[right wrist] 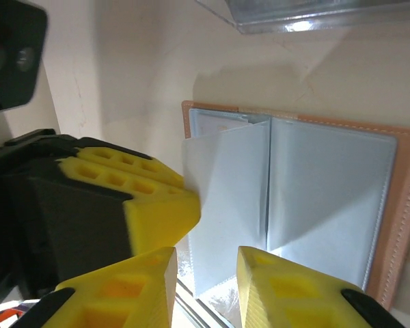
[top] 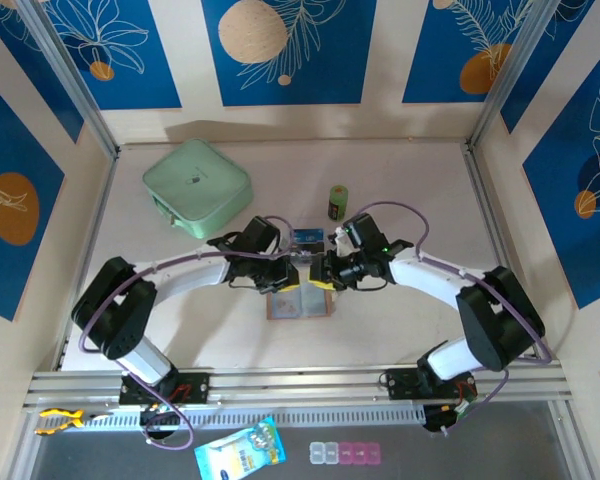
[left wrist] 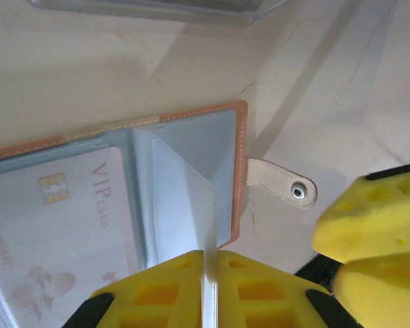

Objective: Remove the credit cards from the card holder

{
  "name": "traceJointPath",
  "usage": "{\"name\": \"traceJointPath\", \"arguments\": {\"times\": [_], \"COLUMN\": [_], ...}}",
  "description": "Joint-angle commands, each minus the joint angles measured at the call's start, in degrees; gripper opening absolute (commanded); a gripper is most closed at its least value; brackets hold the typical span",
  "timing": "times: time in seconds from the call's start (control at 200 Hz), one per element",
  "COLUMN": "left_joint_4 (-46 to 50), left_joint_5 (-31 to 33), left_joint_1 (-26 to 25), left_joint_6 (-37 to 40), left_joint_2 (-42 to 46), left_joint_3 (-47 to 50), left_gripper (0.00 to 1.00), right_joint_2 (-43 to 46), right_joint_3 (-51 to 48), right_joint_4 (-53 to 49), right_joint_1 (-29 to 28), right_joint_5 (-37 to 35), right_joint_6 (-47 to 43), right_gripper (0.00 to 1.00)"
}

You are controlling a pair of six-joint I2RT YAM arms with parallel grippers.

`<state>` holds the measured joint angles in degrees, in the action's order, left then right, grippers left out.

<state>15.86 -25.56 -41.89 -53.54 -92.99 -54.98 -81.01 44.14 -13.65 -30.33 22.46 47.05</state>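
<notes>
Left fingers (left wrist: 150, 295) pinch a card holder (left wrist: 240, 176) sleeve (left wrist: 184, 205); right fingers (right wrist: 294, 287) stand narrowly apart above it.

Card holder (left wrist: 240, 171): tan leather-look cover, matt, fine grain, pale stitching along edge. Sleeves (left wrist: 184, 171): grey-clear plastic, smooth, glossy, glare streaks. Credit card (left wrist: 61, 232) inside sleeve: pale plastic, gold metallic chip. Closure tab (left wrist: 273, 181): beige, matt, suede-like; snap (left wrist: 299, 193) shiny metal. Left pincer (left wrist: 208, 273), right pincer (right wrist: 206, 273): yellow matt plastic, pitted. Surface (left wrist: 89, 68): pale, smooth, faint hairline veins.
</notes>
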Motion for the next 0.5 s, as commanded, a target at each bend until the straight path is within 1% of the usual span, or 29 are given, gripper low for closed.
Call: {"name": "traceJointPath", "arguments": {"times": [0.0, 0.355, 0.495], "left_joint_4": [0.83, -0.83, -1.01], "left_joint_5": [-1.75, -2.49, -3.06], "left_joint_1": [-0.96, -2.86, -3.54], "left_joint_6": [0.33, -0.34, -0.33], "left_joint_2": [-2.06, -7.34, -9.3], "left_joint_3": [-1.95, -5.74, -7.73], "left_gripper": [0.1, 0.1, 0.14], "right_joint_2": [2.7, 7.13, 8.3], "right_joint_3": [-1.28, -4.09, -5.0], "right_joint_4": [-3.29, -5.13, -5.66], "right_joint_1": [1.19, 4.26, 5.22], "right_joint_5": [-0.13, 0.24, 0.39], "right_joint_6": [-1.35, -2.4, -2.57], "right_gripper": [0.29, 0.29, 0.29]}}
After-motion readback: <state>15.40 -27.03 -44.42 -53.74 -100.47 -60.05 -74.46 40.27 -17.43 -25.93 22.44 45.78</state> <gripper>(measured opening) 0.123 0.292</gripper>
